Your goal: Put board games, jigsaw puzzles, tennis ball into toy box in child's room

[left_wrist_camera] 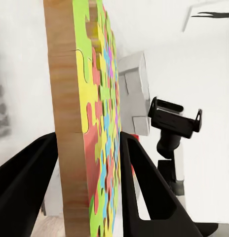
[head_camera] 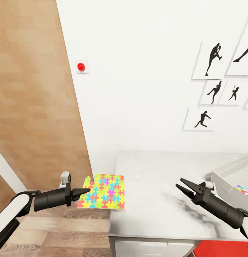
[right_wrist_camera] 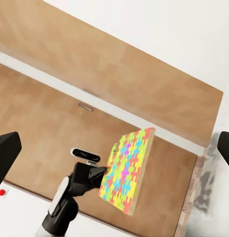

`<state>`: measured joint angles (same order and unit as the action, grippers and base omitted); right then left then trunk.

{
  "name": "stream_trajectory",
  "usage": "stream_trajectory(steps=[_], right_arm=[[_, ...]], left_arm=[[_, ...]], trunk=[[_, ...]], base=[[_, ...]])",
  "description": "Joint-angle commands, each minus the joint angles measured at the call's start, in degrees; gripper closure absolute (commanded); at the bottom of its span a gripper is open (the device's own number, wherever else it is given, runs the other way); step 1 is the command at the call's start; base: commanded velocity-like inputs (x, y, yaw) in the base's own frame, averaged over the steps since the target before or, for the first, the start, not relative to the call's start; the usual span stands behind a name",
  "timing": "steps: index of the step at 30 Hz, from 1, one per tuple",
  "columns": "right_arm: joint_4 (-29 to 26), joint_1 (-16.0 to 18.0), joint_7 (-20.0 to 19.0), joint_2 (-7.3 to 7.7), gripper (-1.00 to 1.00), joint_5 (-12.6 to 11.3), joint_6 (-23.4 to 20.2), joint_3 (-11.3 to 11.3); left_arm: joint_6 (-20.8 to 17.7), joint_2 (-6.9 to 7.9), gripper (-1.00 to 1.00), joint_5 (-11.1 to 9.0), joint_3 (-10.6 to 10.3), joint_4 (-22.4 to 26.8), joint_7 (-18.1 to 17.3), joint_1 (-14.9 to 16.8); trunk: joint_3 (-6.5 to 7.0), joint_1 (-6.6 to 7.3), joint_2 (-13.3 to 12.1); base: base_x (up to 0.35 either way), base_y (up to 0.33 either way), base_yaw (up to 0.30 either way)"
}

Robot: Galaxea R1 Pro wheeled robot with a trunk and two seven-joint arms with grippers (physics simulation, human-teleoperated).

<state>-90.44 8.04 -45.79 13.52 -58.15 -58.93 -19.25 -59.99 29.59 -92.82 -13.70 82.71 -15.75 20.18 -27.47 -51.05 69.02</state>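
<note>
Head view: the left gripper (head_camera: 85, 192), at the lower left of the frame, pinches the left edge of a colourful jigsaw puzzle (head_camera: 103, 191), holding it flat at the left end of the white worktop (head_camera: 163, 185), partly over the wooden floor (head_camera: 56, 235). At lower right, the right gripper (head_camera: 184, 187) hovers spread wide and empty over the worktop. The toy box (head_camera: 227, 175) sits at the right edge of the frame.
</note>
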Motion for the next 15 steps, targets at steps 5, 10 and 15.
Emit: stream_trajectory(steps=[5,10,15], right_arm=[[0.0,0.0,-0.3,-0.06,-1.0,0.4,-0.1,-0.4],[0.0,0.0,-0.3,-0.07,-1.0,0.5,0.1,-0.4],[0.0,0.0,-0.3,-0.07,-1.0,0.5,0.8,-0.3]], left_arm=[[0.0,0.84,1.0,0.5,0.0,-0.2,-0.6,2.0],[0.0,1.52,1.0,0.4,0.1,-0.2,-0.6,2.3],[0.0,1.73,1.0,0.4,-0.1,-0.2,-0.6,2.3]], trunk=[[0.84,1.1,-2.0],[1.74,2.2,-4.0],[2.64,3.3,-6.0]], base=[[0.0,0.0,0.0],[0.0,0.0,0.0],[0.0,0.0,0.0]])
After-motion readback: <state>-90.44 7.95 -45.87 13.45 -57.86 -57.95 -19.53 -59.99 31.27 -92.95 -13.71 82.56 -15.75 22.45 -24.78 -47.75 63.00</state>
